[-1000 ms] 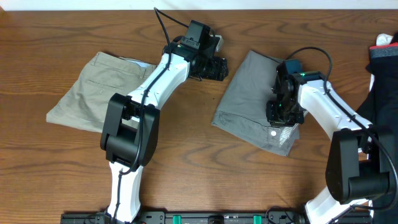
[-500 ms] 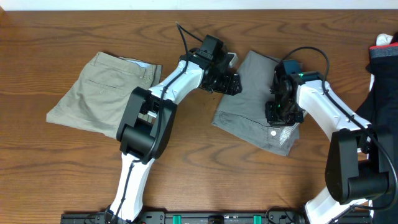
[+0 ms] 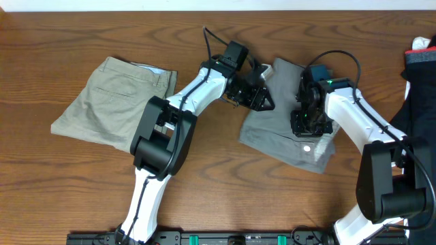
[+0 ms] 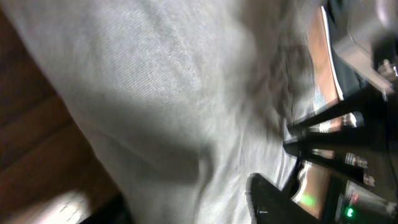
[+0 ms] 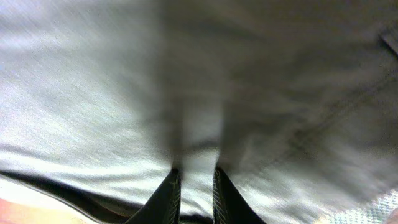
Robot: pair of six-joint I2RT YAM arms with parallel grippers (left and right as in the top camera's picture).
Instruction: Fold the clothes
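The mid-grey trousers [image 3: 283, 133] lie folded right of the table's middle. The khaki-beige pair [image 3: 112, 102] lies folded at the left. My left gripper [image 3: 262, 99] is over the grey pair's left edge. In the left wrist view its dark fingers [image 4: 273, 202] stand wide apart, open, with grey cloth [image 4: 155, 93] between them. My right gripper [image 3: 310, 124] presses down on the grey pair's right half. In the right wrist view it [image 5: 196, 186] is slightly open on grey cloth [image 5: 199, 152].
A pile of dark clothes [image 3: 421, 82] with a red and white item [image 3: 422, 44] lies at the table's right edge. The two arms are close together over the grey trousers. Bare wooden table [image 3: 218, 190] shows in front.
My left gripper has swung right from the bare table onto the grey trousers' left edge. The grey trousers have shifted slightly right. My right gripper has stayed put.
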